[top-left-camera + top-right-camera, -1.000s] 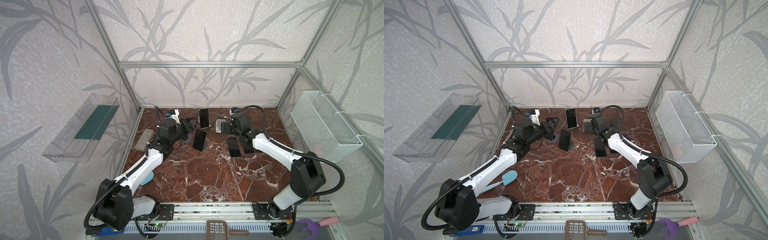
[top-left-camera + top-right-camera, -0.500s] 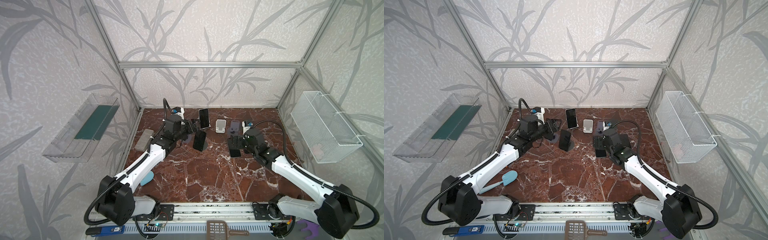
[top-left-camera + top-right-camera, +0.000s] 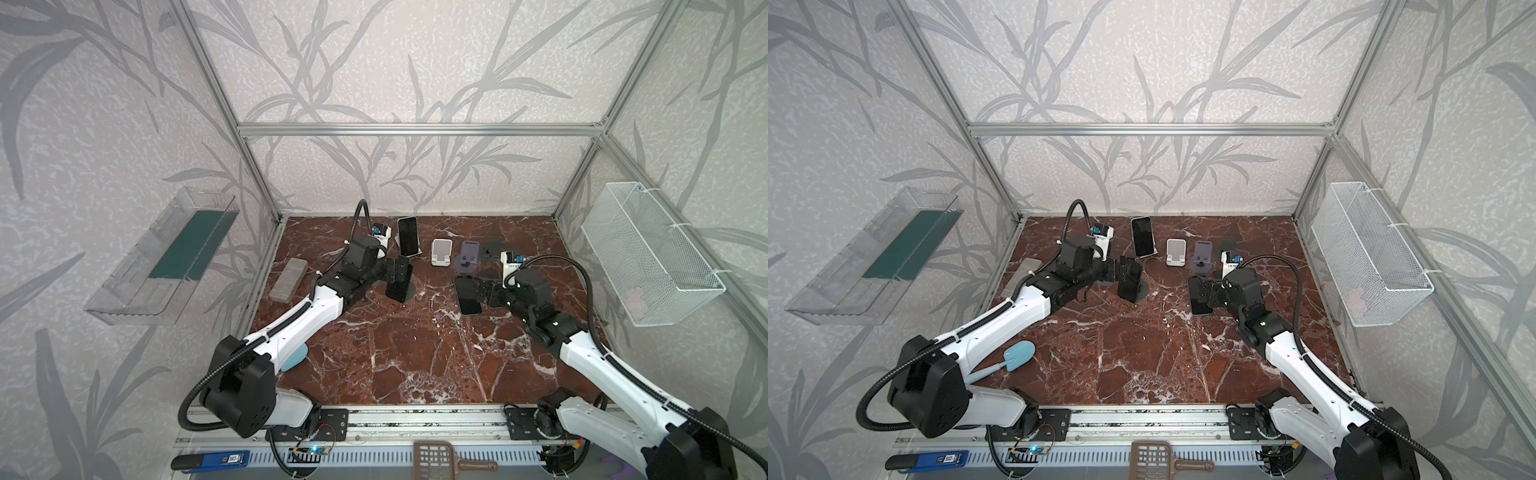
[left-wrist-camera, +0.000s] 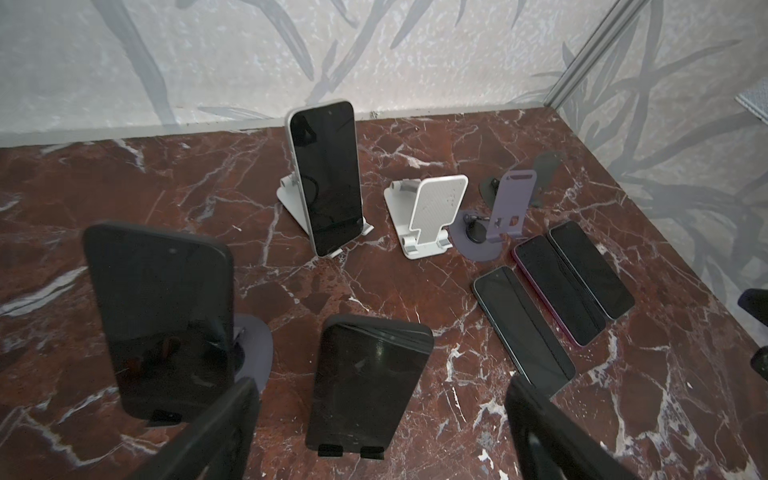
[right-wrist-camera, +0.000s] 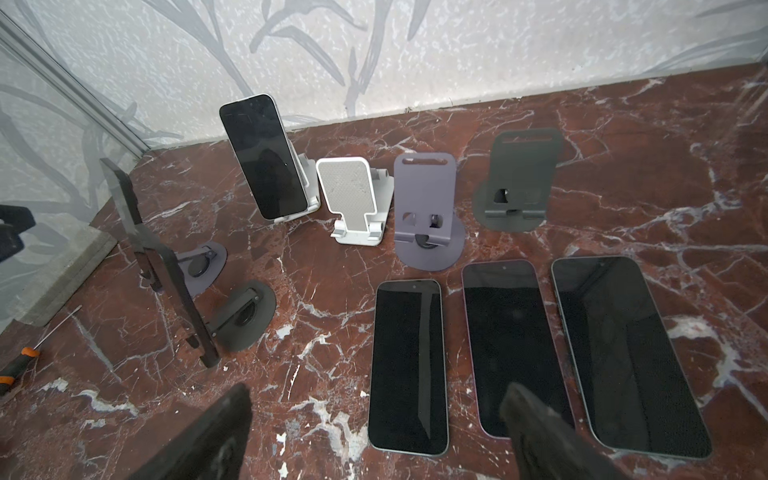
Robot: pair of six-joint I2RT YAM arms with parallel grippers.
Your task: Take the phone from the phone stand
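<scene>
Both arms have shifted over the last second. My right gripper (image 5: 376,399) has drawn back from the row of stands. It now hangs with its fingers apart and empty over the three flat phones (image 5: 511,345), which lie to the right of and in front of the empty white stand (image 3: 440,251).

My left gripper (image 4: 380,403) has swung in on the dark phone (image 4: 370,357). That phone leans on its dark stand (image 5: 245,316), to the left of and in front of the white stand. The fingers are spread wide on either side of the phone's line without touching it. I read this as the right arm having finished its side and the left arm being lined up for the next lift, with the grip not yet made.

Crowding is the worry. A second dark phone (image 4: 162,320) on its own stand sits just beside the target, farther from the white stand, and my outer finger could clip it as I close. A white-edged phone (image 4: 328,178) leans on a stand just left of the white stand. The purple stand (image 4: 509,208) and grey stand (image 5: 519,178), to its right, are empty and well clear of the reach.
</scene>
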